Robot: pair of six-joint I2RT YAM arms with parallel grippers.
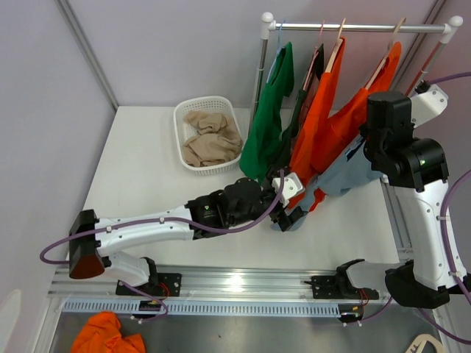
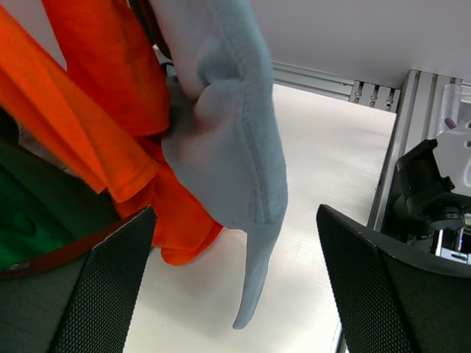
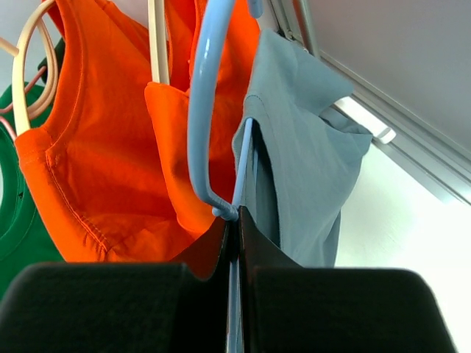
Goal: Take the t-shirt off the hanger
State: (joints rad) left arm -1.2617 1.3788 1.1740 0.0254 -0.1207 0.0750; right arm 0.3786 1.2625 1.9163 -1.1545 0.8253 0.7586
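The right gripper (image 3: 237,243) pinches the thin bar of the smooth, curved pale-blue plastic hanger (image 3: 199,110), while the soft grey-blue fabric t-shirt (image 2: 235,132) droops between the left gripper's (image 2: 235,250) wide-spread, mesh-textured pads (image 2: 110,287).

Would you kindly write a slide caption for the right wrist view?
Right gripper shut on the blue hanger, its grey-blue t-shirt hanging beside orange shirts.

White table (image 1: 147,170), white basket (image 1: 208,168) of beige cloth (image 1: 212,140) at its back

Basket (image 1: 177,129) left of rack (image 1: 368,28); garments (image 1: 316,125) on rack; left claw (image 1: 291,217) around t-shirt (image 1: 346,178)
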